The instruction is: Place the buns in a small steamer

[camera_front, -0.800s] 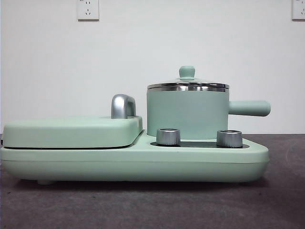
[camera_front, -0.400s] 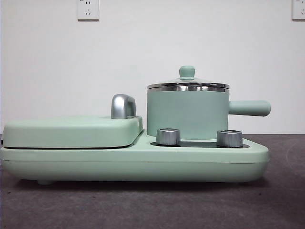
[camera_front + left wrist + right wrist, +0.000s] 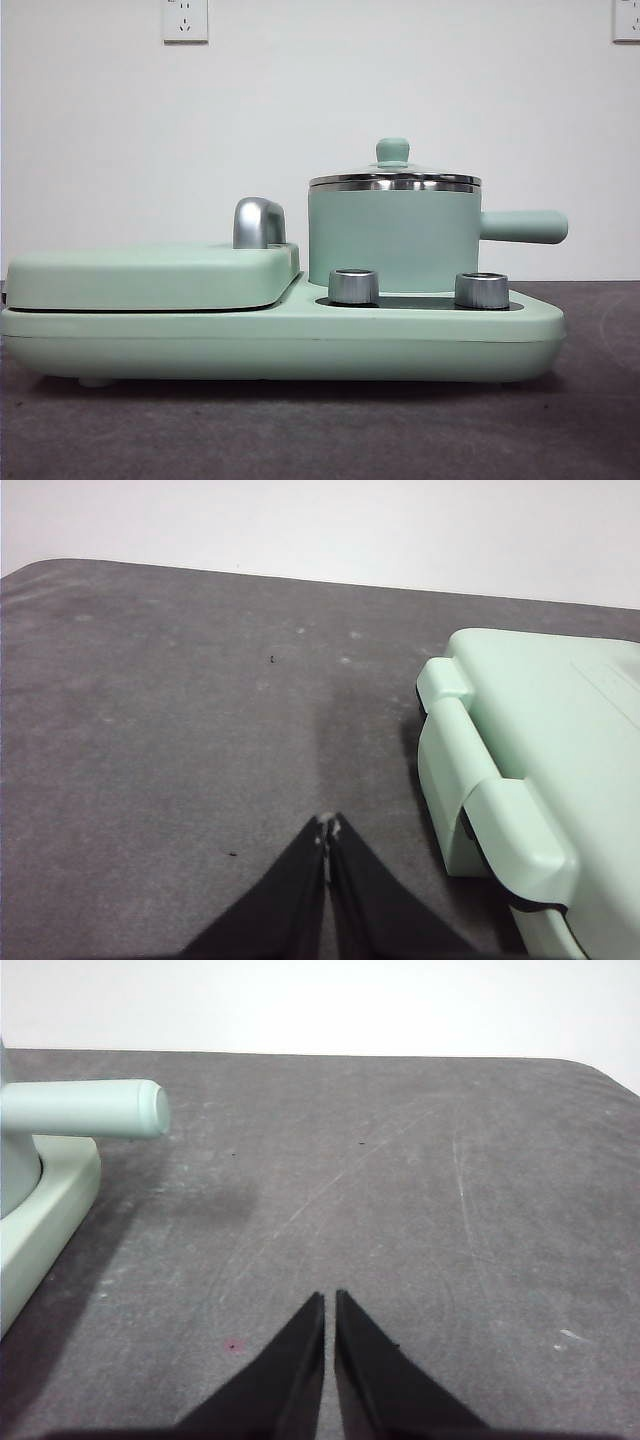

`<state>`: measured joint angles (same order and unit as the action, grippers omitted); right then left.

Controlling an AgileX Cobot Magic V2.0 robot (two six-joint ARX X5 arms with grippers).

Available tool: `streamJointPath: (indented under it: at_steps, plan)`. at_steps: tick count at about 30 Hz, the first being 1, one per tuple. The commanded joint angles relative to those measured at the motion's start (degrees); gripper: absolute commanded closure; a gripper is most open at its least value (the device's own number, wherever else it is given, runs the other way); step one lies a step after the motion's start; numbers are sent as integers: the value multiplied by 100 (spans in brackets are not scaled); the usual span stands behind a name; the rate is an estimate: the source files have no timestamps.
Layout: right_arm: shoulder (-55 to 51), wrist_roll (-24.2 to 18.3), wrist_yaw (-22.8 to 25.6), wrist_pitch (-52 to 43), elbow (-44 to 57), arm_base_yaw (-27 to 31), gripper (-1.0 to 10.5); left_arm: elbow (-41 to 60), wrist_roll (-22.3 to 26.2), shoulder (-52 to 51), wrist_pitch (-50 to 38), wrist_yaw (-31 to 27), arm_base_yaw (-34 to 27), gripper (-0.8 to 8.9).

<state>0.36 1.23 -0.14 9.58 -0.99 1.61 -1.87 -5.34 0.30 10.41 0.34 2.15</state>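
The small steamer (image 3: 392, 236) is a mint-green pot with a steel rim. Its glass lid (image 3: 393, 176) with a green knob is on, and its straight handle (image 3: 523, 226) points right. It stands on the right half of a mint-green cooker base (image 3: 280, 340). The handle also shows in the right wrist view (image 3: 85, 1109). The buns are not in any view. My left gripper (image 3: 327, 828) is shut and empty over bare table beside the cooker's end. My right gripper (image 3: 329, 1301) is shut and empty over bare table, well clear of the steamer's handle. Neither gripper shows in the front view.
A flat mint-green grill cover (image 3: 150, 275) with a chrome handle (image 3: 258, 222) lies on the base's left half; its end shows in the left wrist view (image 3: 530, 780). Two steel dials (image 3: 353, 286) (image 3: 481, 290) sit in front of the steamer. The dark grey table (image 3: 400, 1180) spreads around.
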Motion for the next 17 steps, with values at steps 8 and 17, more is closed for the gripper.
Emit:
streamJointPath:
  at_steps: [8, 17]
  plan:
    - [-15, -61, 20, -72, 31, 9, 930, 109, 35, -11, 31, 2, 11, 806]
    - [-15, -61, 20, -72, 31, 9, 930, 109, 33, -11, 31, 2, 61, 806]
